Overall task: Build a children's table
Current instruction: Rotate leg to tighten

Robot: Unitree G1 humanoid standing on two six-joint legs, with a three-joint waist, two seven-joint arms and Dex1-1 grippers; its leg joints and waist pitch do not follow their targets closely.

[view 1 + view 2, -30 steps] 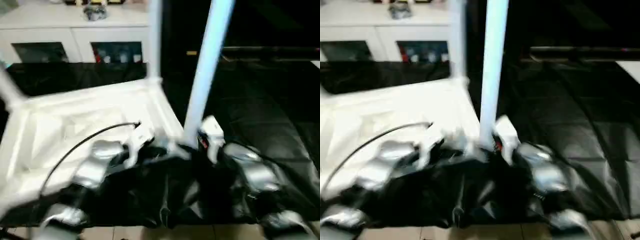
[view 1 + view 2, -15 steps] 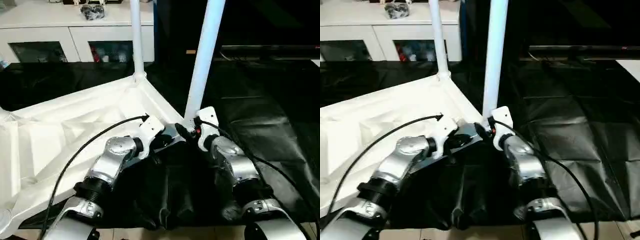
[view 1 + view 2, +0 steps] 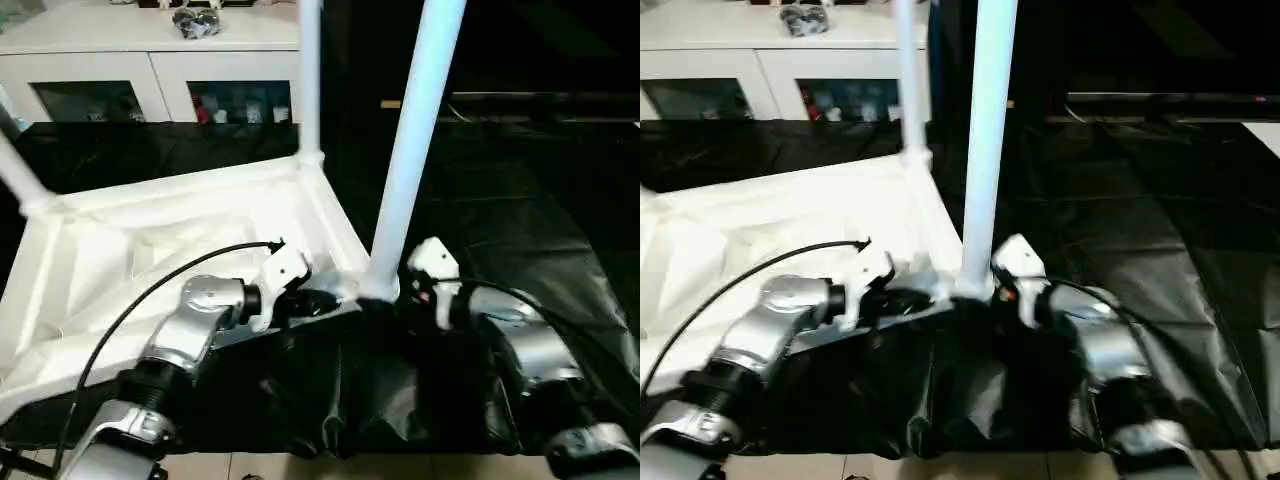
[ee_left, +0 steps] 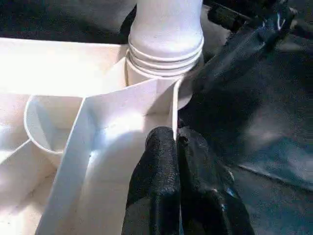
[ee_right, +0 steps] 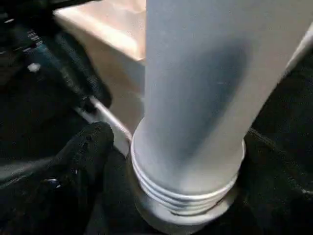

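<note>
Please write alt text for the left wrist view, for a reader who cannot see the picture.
Two black fingers, pressed together, pinch the thin white side wall of the upturned table top close to its corner. Just beyond, a round white leg with ribbed rings at its base stands in the corner socket, and crinkled black sheeting lies beside the table.

- The table top (image 3: 180, 230), in the left half of the picture, looks like smooth white plastic with a soft shine.
- The leg (image 3: 415, 150) near the middle is smooth white plastic too, with ring ridges at its base.
- The black sheet (image 3: 540, 210) on the right looks like thin shiny plastic, creased and wrinkly.
- The forearms (image 3: 195, 325) at the bottom are silver metal and gleam.
- The fingers (image 4: 156, 186) look like matt black rubber, a bit rough.
- The cabinet (image 3: 100, 60), upper left, is white with shiny glass doors.
</note>
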